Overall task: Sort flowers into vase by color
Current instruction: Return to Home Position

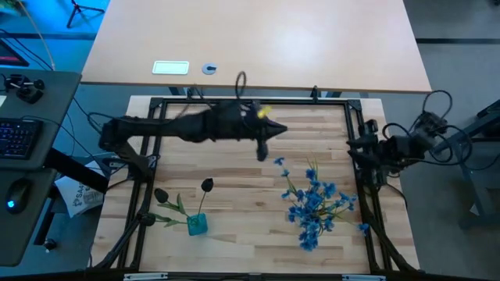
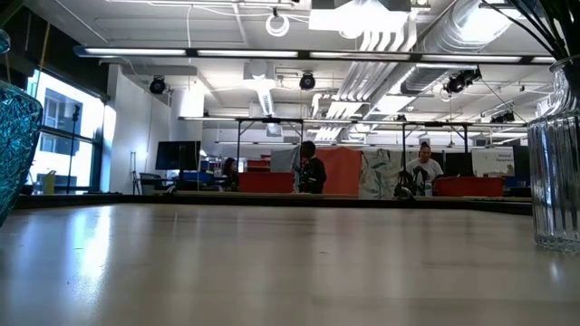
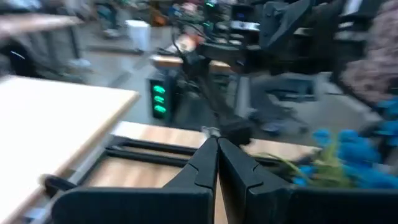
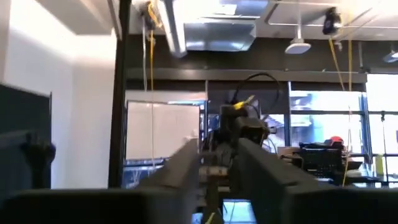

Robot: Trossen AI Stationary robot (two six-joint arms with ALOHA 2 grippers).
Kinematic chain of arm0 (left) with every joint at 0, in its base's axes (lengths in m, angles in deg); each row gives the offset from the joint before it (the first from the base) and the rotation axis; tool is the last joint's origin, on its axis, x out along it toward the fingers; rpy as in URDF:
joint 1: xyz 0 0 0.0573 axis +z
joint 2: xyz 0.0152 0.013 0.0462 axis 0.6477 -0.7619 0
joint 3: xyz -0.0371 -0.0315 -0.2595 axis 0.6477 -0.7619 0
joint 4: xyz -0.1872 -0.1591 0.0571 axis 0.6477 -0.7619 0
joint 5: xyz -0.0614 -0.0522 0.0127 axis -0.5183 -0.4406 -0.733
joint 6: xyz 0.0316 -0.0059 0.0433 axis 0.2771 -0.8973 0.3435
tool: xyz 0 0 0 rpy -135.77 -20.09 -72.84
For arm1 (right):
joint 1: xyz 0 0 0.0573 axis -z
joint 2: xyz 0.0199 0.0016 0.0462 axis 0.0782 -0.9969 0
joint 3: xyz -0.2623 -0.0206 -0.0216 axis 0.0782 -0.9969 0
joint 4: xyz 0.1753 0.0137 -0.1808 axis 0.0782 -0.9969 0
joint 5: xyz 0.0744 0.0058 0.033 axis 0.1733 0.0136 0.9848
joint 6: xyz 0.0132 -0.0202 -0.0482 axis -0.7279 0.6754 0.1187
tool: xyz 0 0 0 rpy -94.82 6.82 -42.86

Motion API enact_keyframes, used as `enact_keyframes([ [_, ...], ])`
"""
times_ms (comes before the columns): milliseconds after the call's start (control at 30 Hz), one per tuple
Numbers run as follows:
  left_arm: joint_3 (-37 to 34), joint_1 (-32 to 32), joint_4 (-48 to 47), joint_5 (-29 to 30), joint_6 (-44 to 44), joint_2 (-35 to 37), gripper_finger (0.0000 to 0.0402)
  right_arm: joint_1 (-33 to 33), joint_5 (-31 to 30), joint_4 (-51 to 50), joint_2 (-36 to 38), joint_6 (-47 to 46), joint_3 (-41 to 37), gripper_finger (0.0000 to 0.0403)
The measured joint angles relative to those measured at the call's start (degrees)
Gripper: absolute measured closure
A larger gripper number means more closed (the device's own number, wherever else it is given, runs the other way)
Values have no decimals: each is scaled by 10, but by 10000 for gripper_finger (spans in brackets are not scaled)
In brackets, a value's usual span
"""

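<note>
Reaching over the pale slatted wooden table (image 1: 234,176) from its left side, the dark left arm (image 1: 195,125) lies across the back half, while the dark right arm (image 1: 391,148) sits folded at the right edge, well apart. The ribbed clear glass vase (image 2: 557,181) stands front right with the bright blue blossom sprigs (image 1: 312,201) fanning out of it. The small teal cut-glass vase (image 1: 197,225) stands front left, holding the leafy stems with dark buds (image 1: 206,186). The left gripper (image 1: 262,150) hangs empty, fingers pressed together, and the blue bunch lies near its tips, forward and to the right, so a retreat leftward should draw away from it. The right gripper (image 4: 217,180) shows a gap between its fingers and holds nothing.
</note>
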Motion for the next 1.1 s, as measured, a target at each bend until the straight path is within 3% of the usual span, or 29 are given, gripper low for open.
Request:
enact_keyframes([
  [133,-18,31,-9,-108,-24,33,401,81,98,-73,-18,-54,28,386],
  [367,-173,80,119,-243,-42,66,401,266,279,-72,-95,-219,27,395],
  [567,-314,145,147,-339,-27,191,401,411,422,-67,-213,-274,110,400],
  [700,-412,184,163,-330,-18,300,401,467,481,-142,-258,-280,171,400],
  [900,-570,158,200,-227,-40,441,401,492,479,-198,-247,-305,196,402],
  [1100,-744,89,431,-101,-106,504,401,491,454,-334,-211,-376,195,402],
])
